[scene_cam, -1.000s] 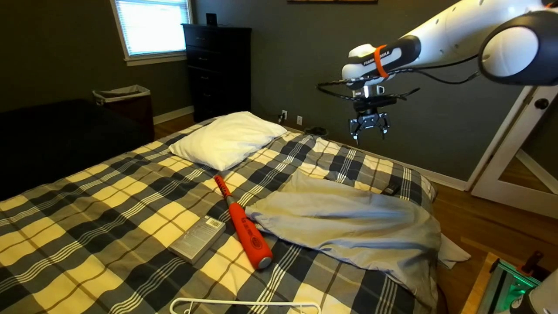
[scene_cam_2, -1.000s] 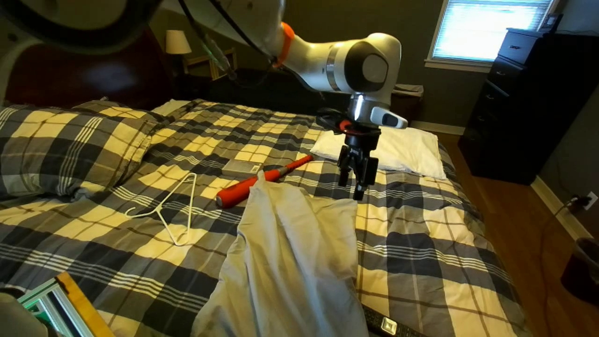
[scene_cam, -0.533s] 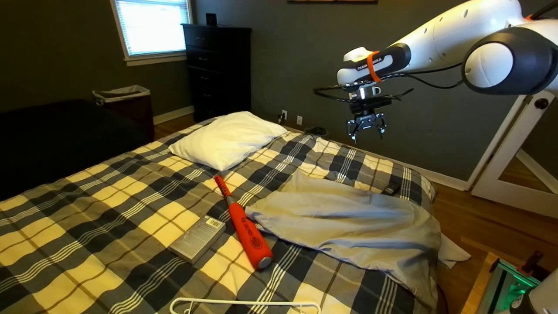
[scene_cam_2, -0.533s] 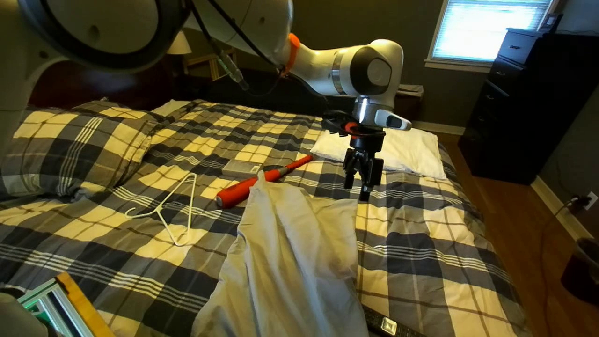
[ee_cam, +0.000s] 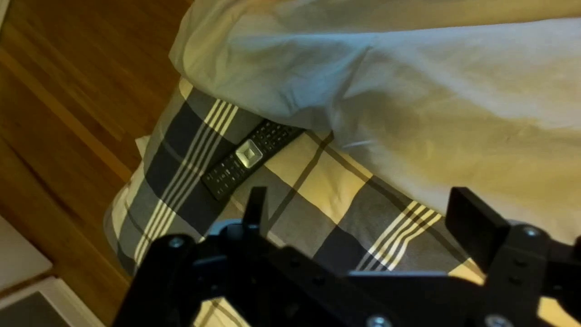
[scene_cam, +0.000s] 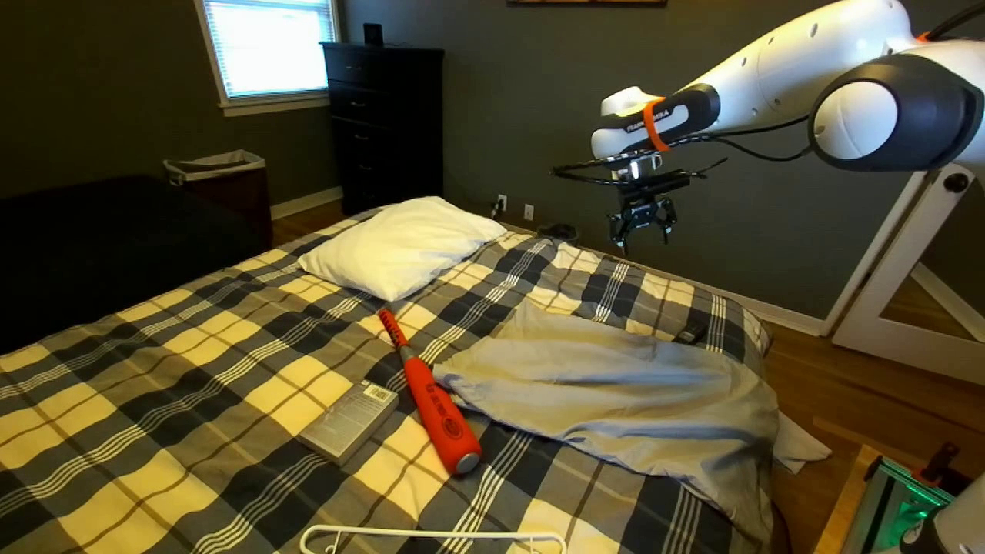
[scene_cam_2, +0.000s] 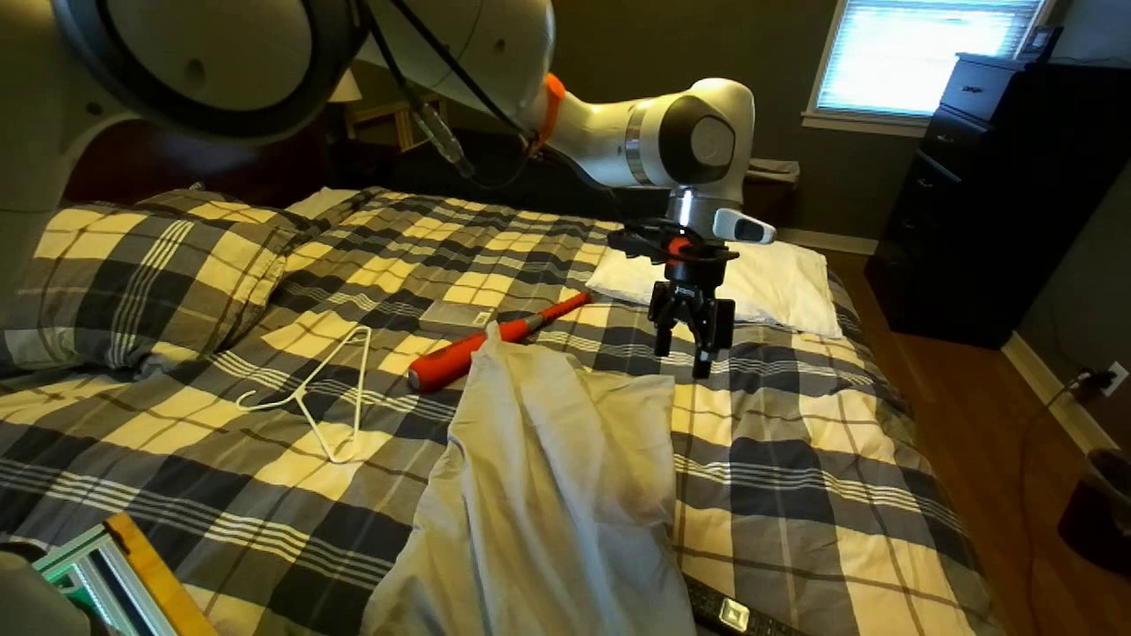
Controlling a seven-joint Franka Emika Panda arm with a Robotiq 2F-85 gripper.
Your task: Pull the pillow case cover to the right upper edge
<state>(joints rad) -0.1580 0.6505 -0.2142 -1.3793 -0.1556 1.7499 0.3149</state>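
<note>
Arm (scene_cam: pixel 785 69): stretched out high over the plaid bedspread (scene_cam: pixel 208 377), sloping downward along its length, with the last part pointing nearly straight down.
Pincer (scene_cam: pixel 645 245): hung in the air, spread wide, its fingers (ee_cam: pixel 257 204) well apart, with nothing gripped and nothing touched.
Between the fingers: checked fabric showed through the gap in the wrist view.
Pillow case cover (scene_cam: pixel 616 385): lay on the bedspread, limp, flattish and pale grey-beige, crossed by long soft folds and smaller wrinkles; one end drooped over the side.
Pointed corner (scene_cam_2: pixel 495 344): ended just beside the red bat (scene_cam: pixel 442 423); whether the two touched could not be told.
Remote (ee_cam: pixel 249 154): lay next to the cover, one end meeting its edge in the wrist view.
Wall-side border (scene_cam_2: pixel 919 486): lay apart from the cover, a broad band of plaid between them in both exterior views.
Pillow (scene_cam: pixel 404 246): white and plump, rested well apart from the cover, near the bat's handle.
</note>
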